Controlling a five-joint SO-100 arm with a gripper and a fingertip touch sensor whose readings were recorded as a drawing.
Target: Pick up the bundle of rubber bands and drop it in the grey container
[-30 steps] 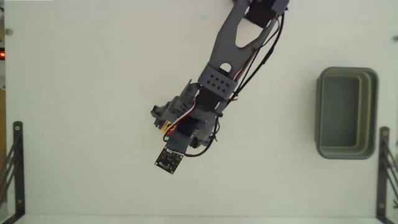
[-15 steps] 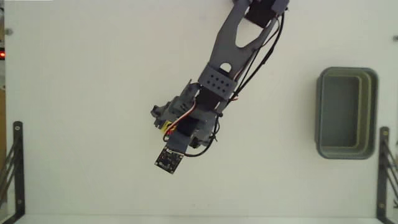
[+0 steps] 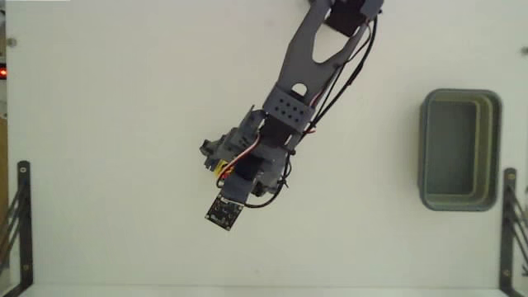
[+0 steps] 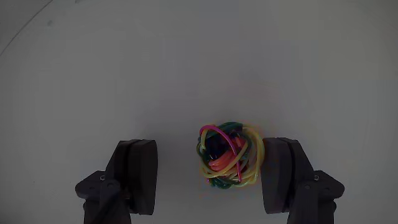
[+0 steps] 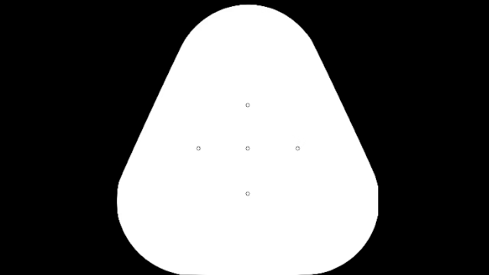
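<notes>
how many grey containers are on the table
1. The grey container sits near the right edge of the fixed view, well apart from the arm. The arm hides some table beneath it, so another could be hidden, though unlikely.

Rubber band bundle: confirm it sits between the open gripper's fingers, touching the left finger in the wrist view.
Not quite. In the wrist view the bundle of rubber bands sits between the open gripper's fingers, but against the right finger, well clear of the left one.
</notes>
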